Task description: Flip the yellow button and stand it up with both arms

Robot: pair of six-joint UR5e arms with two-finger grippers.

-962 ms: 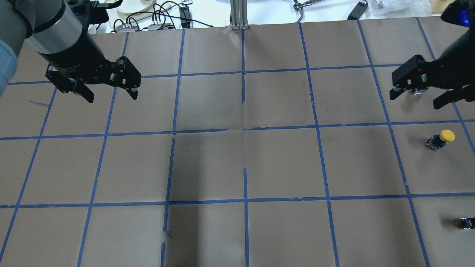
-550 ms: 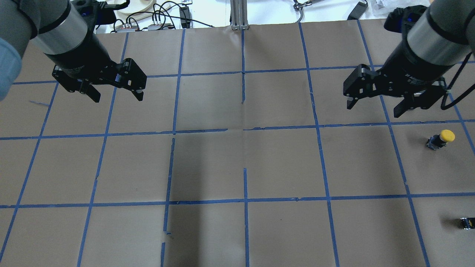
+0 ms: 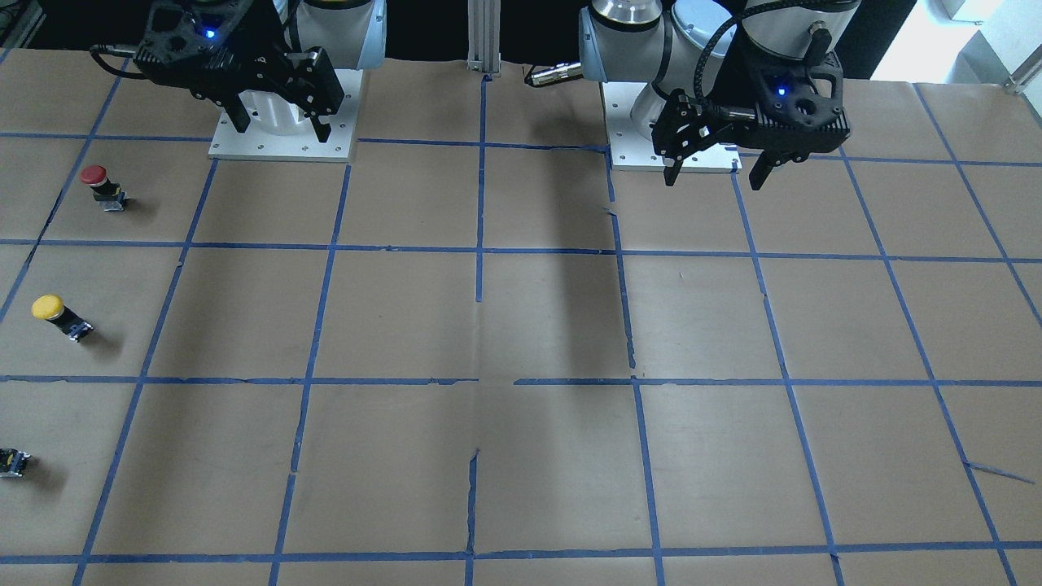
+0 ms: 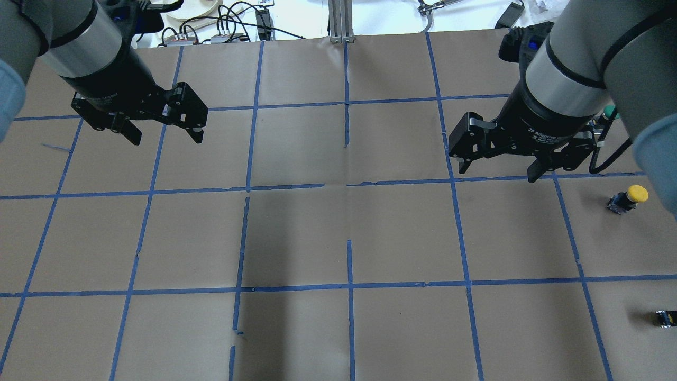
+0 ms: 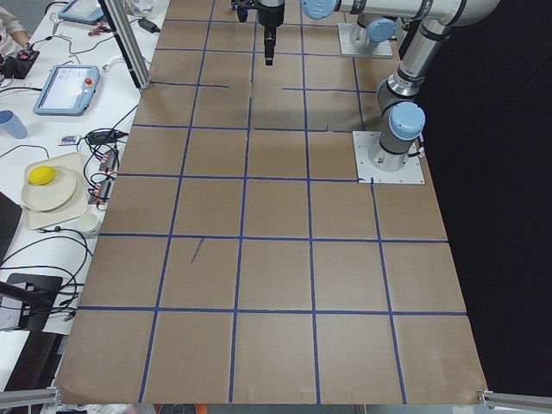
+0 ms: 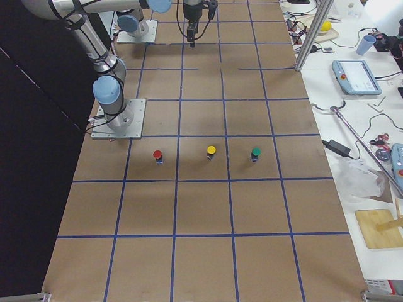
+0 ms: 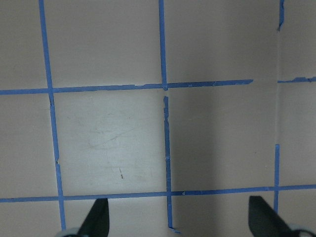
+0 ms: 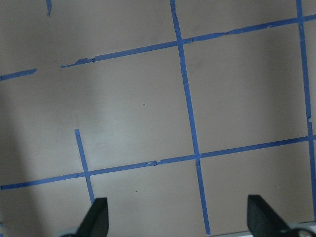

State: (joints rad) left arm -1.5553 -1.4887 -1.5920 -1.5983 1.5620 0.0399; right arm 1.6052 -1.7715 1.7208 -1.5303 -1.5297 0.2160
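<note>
In sweeps the right gripper (image 4: 499, 174) from the frame's edge since a second ago; the left gripper (image 4: 168, 141) has barely budged. Now the yellow button (image 4: 628, 198): it sits on the tabletop (image 4: 402, 233) at the robot's right end. Robot-side of it, overhead catches only a dark body (image 4: 666, 318) at the frame edge, but the front camera shows a red-capped button (image 3: 102, 185) there. The yellow button itself: overhead its cap leans far-right, yet the right-side view has it upright, long axis vertical, cap up. Beyond it, a green-capped button (image 6: 255, 153). Inboard and well apart hangs the right gripper, fingers spread wide, holding nothing; far across, the left gripper's fingers are released too.
</note>
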